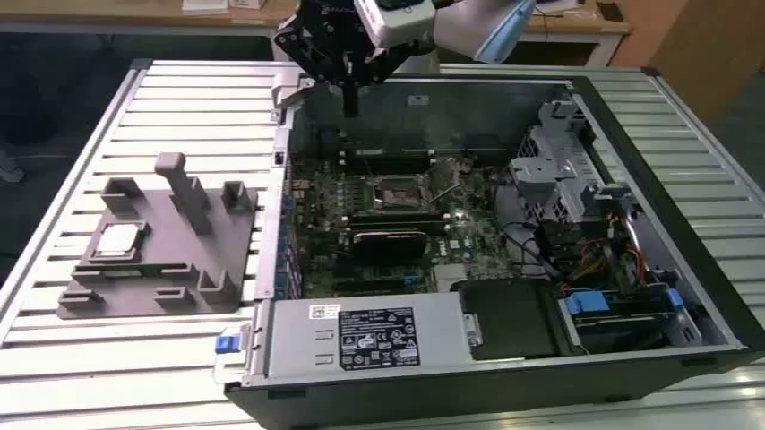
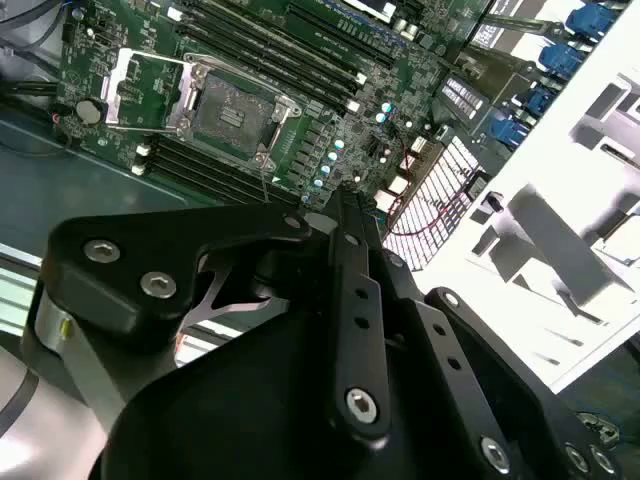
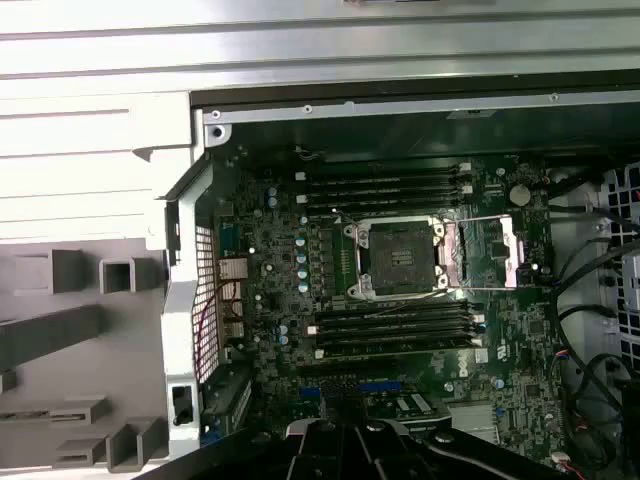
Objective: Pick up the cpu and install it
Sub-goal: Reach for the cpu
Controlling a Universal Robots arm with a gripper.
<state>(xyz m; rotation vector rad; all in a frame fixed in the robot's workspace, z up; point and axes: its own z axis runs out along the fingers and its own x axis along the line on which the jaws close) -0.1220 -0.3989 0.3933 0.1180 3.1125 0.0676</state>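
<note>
The cpu lies flat on the grey fixture tray, at nine o'clock from the open computer case in the exterior view. The claw hangs clenched and empty over the case's twelve o'clock edge. The chip looks light, stiff, slick-topped and probably delicate beneath, so grip its opposite edges. Its corner mark and underside cannot be made out.

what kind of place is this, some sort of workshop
Likely a robotics lab bench for computer assembly: an open computer case lies on a slatted metal table, and a grey fixture tray beside it holds the cpu.
</note>
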